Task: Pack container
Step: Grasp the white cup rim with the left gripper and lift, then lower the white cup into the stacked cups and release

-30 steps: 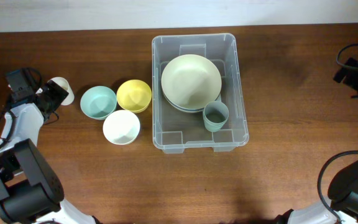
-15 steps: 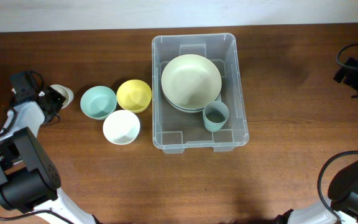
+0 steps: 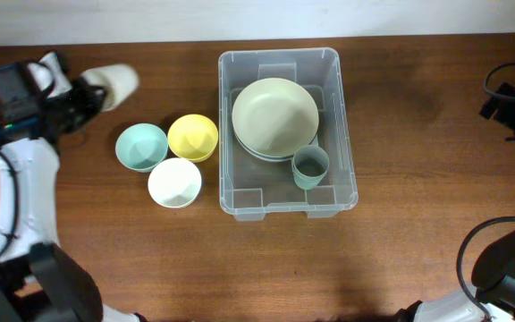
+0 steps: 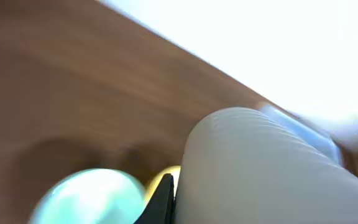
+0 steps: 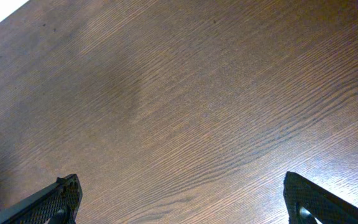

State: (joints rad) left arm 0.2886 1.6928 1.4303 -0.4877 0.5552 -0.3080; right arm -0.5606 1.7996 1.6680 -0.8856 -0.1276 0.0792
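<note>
Overhead, the left gripper (image 3: 90, 90) is clamped on the wall of a cream cup (image 3: 115, 80) left of the container (image 3: 280, 55); only its own wrist view shows the right gripper (image 5: 185, 200) spread wide.

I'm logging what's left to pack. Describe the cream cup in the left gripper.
The cream cup is small, plain and opaque, plastic by its look, with faint ribs on its wall in the wrist view. It is tipped on its side, held by the left gripper near the table's far left corner, beyond the teal bowl. It looks blurred.
</note>
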